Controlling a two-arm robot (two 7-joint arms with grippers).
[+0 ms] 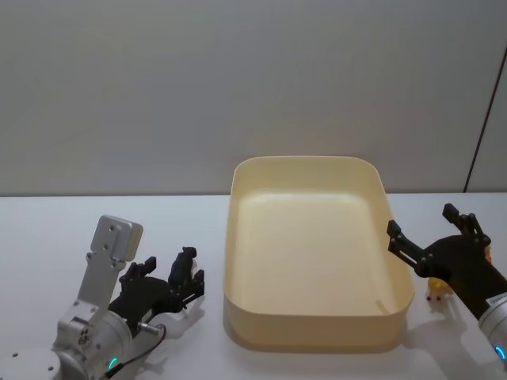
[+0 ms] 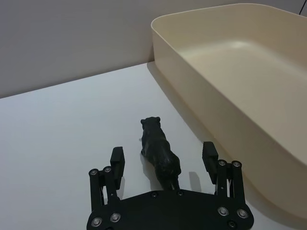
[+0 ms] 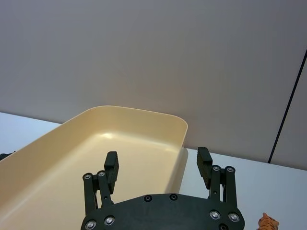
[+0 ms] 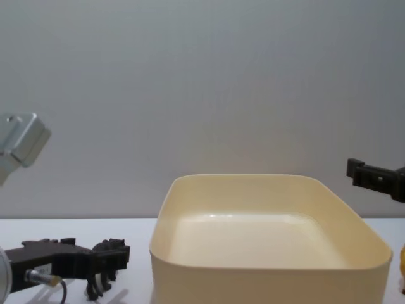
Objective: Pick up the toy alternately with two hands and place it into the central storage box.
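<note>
One cream storage box (image 1: 234, 237) sits in the middle of the white bench (image 1: 47, 237), and two toys and two tools are in view.

The left tool (image 2: 163, 160) is low over the bench on the box's left side, spread wide. One black toy animal (image 2: 159, 148) stands on the bench between its fingers (image 2: 117, 159), with a gap to each finger, so nothing is gripped. The toy faces away from the tool's palm, near the box's left wall but apart from it. Beyond it the bench runs open to the grey wall (image 1: 158, 79).

The right tool (image 1: 421, 222) is raised over the box's right rim, towards the far corner. Its fingers (image 3: 204, 160) are equally wide apart and hold nothing. One orange striped toy (image 3: 268, 223) stands on the bench outside the box's right wall, below this tool. In the head view it shows just beside the near right corner (image 1: 436, 289).

The box has rounded corners, a smooth rim and a plain floor.
</note>
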